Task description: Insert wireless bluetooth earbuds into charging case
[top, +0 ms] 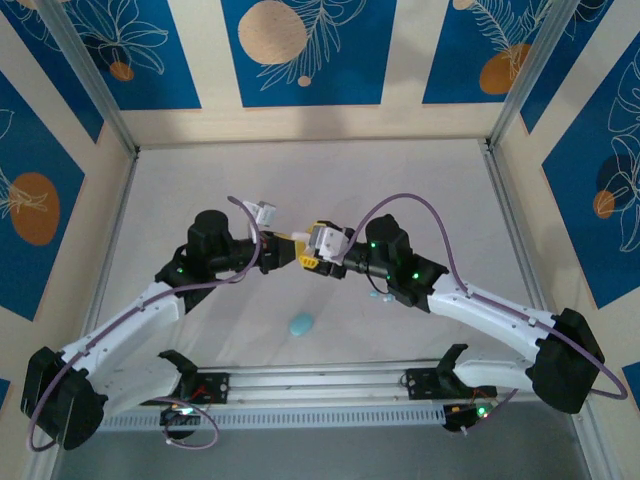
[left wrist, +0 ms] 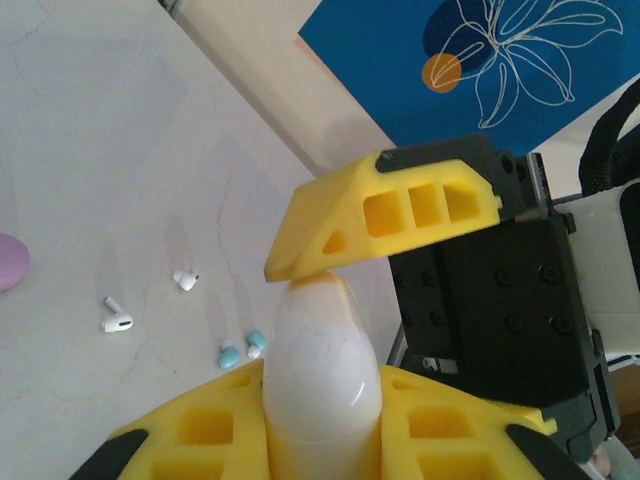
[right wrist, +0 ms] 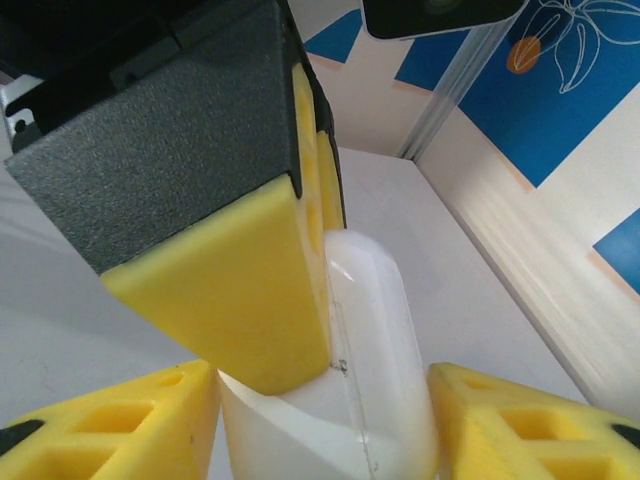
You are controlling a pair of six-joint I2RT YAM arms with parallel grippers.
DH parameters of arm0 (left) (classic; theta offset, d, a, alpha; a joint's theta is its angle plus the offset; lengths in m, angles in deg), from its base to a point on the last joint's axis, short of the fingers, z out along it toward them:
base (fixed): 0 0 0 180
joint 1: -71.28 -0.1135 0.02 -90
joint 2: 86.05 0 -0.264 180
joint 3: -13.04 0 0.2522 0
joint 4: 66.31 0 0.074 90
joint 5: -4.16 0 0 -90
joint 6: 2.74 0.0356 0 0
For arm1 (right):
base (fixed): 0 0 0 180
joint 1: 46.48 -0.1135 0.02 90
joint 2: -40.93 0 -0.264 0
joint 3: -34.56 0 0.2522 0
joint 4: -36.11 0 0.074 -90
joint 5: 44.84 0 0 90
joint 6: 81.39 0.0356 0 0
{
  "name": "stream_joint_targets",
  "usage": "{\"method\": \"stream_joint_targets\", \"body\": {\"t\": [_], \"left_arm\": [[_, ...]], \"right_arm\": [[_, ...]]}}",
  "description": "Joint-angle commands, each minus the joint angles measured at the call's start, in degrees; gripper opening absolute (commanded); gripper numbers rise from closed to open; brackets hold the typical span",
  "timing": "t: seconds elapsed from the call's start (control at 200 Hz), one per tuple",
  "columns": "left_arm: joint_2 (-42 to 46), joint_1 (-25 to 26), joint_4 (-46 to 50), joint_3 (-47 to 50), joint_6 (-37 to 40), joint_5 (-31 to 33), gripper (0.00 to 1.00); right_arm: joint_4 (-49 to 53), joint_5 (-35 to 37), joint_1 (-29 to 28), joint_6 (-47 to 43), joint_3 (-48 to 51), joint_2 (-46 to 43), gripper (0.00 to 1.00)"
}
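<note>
A white charging case point(left wrist: 322, 365) hangs above the table between the two arms. My left gripper point(left wrist: 320, 405) is shut on it, a yellow finger on either side. My right gripper point(right wrist: 330, 400) stands open around the same case point(right wrist: 375, 340); its right finger point(right wrist: 520, 420) is against the case. One right-gripper finger point(left wrist: 385, 215) touches the top of the case. Both grippers point(top: 290, 248) point(top: 320, 250) meet over mid-table. Two white earbuds point(left wrist: 117, 320) point(left wrist: 186, 280) and two cyan earbuds point(left wrist: 230, 355) point(left wrist: 256, 343) lie loose on the table below.
A cyan case point(top: 301, 324) lies on the table in front of the grippers. The edge of a pink case point(left wrist: 8, 262) shows at the left. Walls with blue panels point(top: 300, 50) and metal posts point(top: 95, 80) enclose the table.
</note>
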Motion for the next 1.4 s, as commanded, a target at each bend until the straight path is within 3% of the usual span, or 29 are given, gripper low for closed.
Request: {"method": "stream_joint_targets", "body": {"t": [0.0,0.05,0.195,0.355,0.445,0.63,0.935,1.166,1.396], "left_arm": [[3.8,0.7,-6.1,1.5,4.5,-0.5,0.16],[5.8,0.7,-8.6,3.2,6.8,1.2,0.14],[11.7,0.7,-14.0,7.4,15.9,4.6,0.11],[12.3,0.8,-14.4,6.9,22.8,2.5,0.14],[11.1,0.8,-16.6,6.3,22.5,2.6,0.14],[8.1,0.8,-21.2,4.5,18.9,-0.3,0.15],[6.0,0.8,-25.2,2.4,13.1,-5.3,0.16],[4.1,0.8,-25.7,1.0,10.9,-7.6,0.17],[3.7,0.8,-25.4,0.7,10.3,-8.0,0.18]], "right_arm": [[0.2,0.3,0.7,5.1,0.3,-2.8,0.64],[2.0,-2.5,2.3,10.4,-0.3,-4.0,0.67],[7.5,-21.1,11.1,33.2,-3.7,-5.8,0.67],[13.4,-29.9,17.0,55.7,-9.9,-3.6,0.63],[14.2,-33.7,16.9,59.7,-12.5,-2.1,0.62],[13.2,-36.4,13.4,54.4,-15.2,0.1,0.62],[14.2,-39.2,13.8,42.9,-17.1,2.6,0.61],[12.3,-40.8,13.8,40.1,-17.9,3.2,0.46],[9.9,-41.4,14.0,40.5,-18.1,3.5,0.44]]}}
